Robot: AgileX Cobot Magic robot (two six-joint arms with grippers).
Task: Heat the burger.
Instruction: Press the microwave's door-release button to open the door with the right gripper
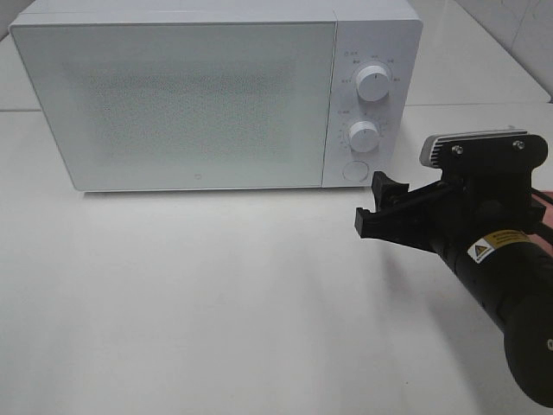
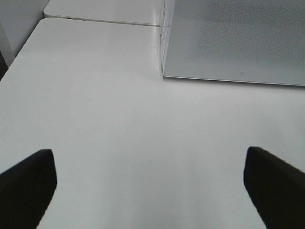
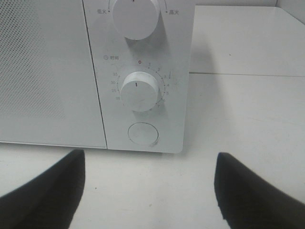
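Hovering left gripper (image 2: 150, 191): its black fingers (image 2: 28, 186) stand spread wide over bare tabletop with nothing between them. It shows only in its own wrist view, short of the oven's front left corner.
Right arm (image 1: 510, 285): a thick black tube with a yellow warning label, coming in over the table's right edge near the front.
Right gripper (image 1: 371, 203): the black jaws are parted and hold nothing. It is raised above the table's right half, pointed at the oven's control panel and clear of it.
White table (image 1: 173, 303): a smooth matte top.
White box-shaped microwave oven (image 1: 173, 104): stands along the table's far edge, filling the left and middle. Its frosted dotted door is shut.
Round white push button (image 3: 143, 133): lowest on the panel at the oven's right end.
Lower round white knob (image 3: 139, 91): above the button, with its mark at 0.
Upper round white knob (image 1: 373, 83): top of the panel.
Burger: in no view; cannot tell where it sits.
Pink sliver (image 1: 546, 203): at the table's right edge behind the arm, too little to identify.
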